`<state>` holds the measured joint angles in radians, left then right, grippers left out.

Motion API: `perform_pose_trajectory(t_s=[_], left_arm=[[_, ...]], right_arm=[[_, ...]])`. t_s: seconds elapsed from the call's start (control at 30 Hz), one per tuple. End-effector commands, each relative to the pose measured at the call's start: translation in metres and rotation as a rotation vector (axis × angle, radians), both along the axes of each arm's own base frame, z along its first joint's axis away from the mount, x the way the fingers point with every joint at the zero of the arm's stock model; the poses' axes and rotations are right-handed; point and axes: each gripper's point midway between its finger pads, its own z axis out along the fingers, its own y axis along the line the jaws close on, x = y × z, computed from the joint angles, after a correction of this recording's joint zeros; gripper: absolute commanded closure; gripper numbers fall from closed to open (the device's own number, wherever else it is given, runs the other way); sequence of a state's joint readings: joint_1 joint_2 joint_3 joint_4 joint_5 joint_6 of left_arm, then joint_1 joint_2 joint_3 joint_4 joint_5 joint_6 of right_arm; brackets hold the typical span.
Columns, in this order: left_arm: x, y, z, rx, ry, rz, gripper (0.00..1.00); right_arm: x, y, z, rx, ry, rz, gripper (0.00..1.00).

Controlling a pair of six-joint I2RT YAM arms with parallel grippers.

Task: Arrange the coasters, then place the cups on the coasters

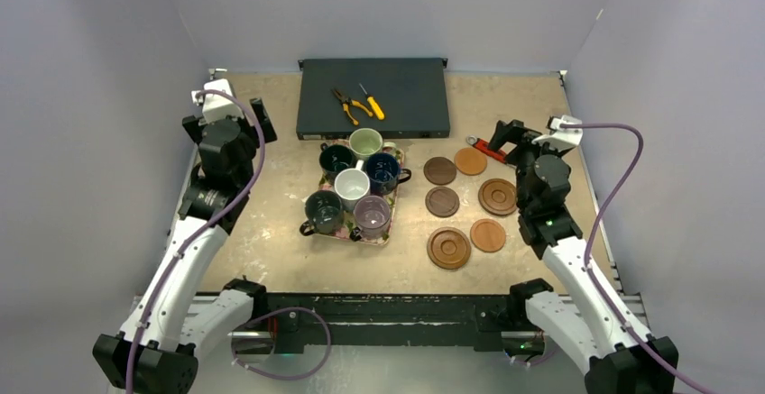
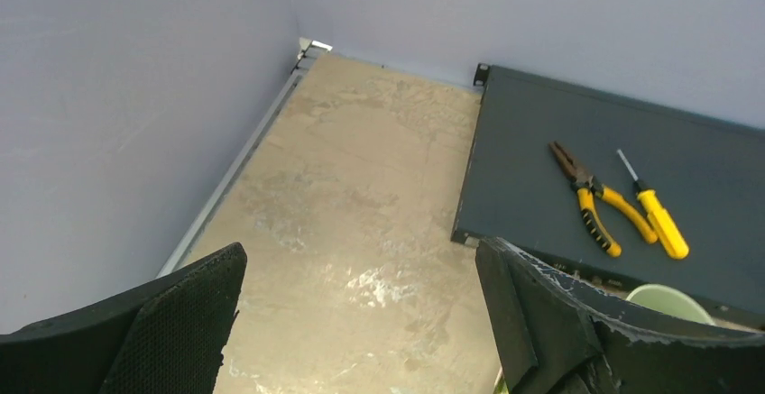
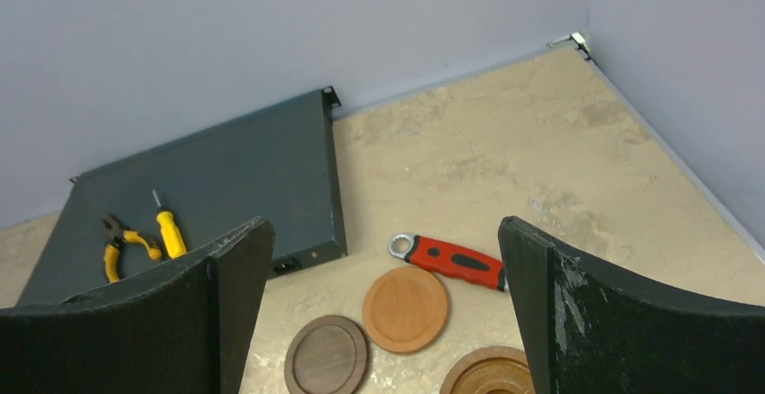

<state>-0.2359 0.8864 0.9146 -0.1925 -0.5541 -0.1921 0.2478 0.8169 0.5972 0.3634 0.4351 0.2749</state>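
Observation:
Six cups stand packed on a floral tray (image 1: 395,206): pale green (image 1: 365,142), dark teal (image 1: 336,158), navy (image 1: 382,171), white (image 1: 351,187), dark grey (image 1: 323,211) and purplish (image 1: 372,215). To their right, coasters lie loose on the table: dark brown (image 1: 440,170) (image 1: 442,201), light tan (image 1: 470,160) (image 1: 488,235), ringed reddish-brown (image 1: 498,197) (image 1: 448,248). My left gripper (image 1: 230,119) (image 2: 361,250) hangs open over bare table, left of the tray. My right gripper (image 1: 519,137) (image 3: 386,223) is open above the far coasters, holding nothing.
A dark flat box (image 1: 373,98) sits at the back with yellow pliers (image 1: 345,104) and a yellow screwdriver (image 1: 372,102) on it. A red-handled tool (image 3: 451,259) lies beyond the tan coaster (image 3: 405,308). Walls close in the left, right and back.

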Motion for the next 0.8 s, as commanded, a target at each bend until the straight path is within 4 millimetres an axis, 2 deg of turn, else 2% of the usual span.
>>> perform_pose_trajectory(t_s=[0.0,0.03,0.13,0.27,0.33,0.43,0.5,0.6,0.63,0.7,0.77], left_arm=[[0.012,-0.002,0.042,-0.058,-0.074,0.024,0.01],[0.014,-0.001,0.046,-0.069,-0.073,0.033,0.01],[0.018,-0.002,0.042,-0.080,-0.065,0.040,0.01],[0.014,-0.011,0.018,-0.040,-0.059,-0.039,0.01],[0.013,-0.018,0.007,-0.013,-0.058,-0.098,0.01],[0.015,-0.027,-0.005,-0.011,-0.032,-0.150,0.01],[0.017,-0.030,-0.008,0.001,-0.015,-0.166,0.01],[0.018,-0.025,-0.011,0.017,0.009,-0.144,0.01],[0.017,-0.023,-0.013,0.019,0.015,-0.132,0.01],[0.017,-0.024,-0.014,0.020,0.018,-0.136,0.01],[0.019,-0.025,-0.016,0.021,0.020,-0.145,0.01]], right_arm=[[-0.008,-0.003,0.047,0.043,-0.108,-0.010,0.02],[-0.010,-0.003,0.050,0.046,-0.115,-0.006,0.02],[-0.012,0.001,0.048,0.054,-0.115,0.017,0.02],[-0.003,0.010,0.036,0.027,-0.047,0.058,0.02],[0.004,0.022,0.026,0.005,0.014,0.113,0.02],[0.013,0.044,-0.005,0.036,0.128,0.213,0.02],[0.015,0.066,-0.031,0.064,0.218,0.309,0.05],[0.013,0.102,-0.076,0.068,0.381,0.432,0.08],[0.009,0.114,-0.096,0.060,0.455,0.451,0.09],[0.004,0.125,-0.121,0.039,0.543,0.452,0.09],[0.000,0.128,-0.140,0.030,0.604,0.436,0.08]])
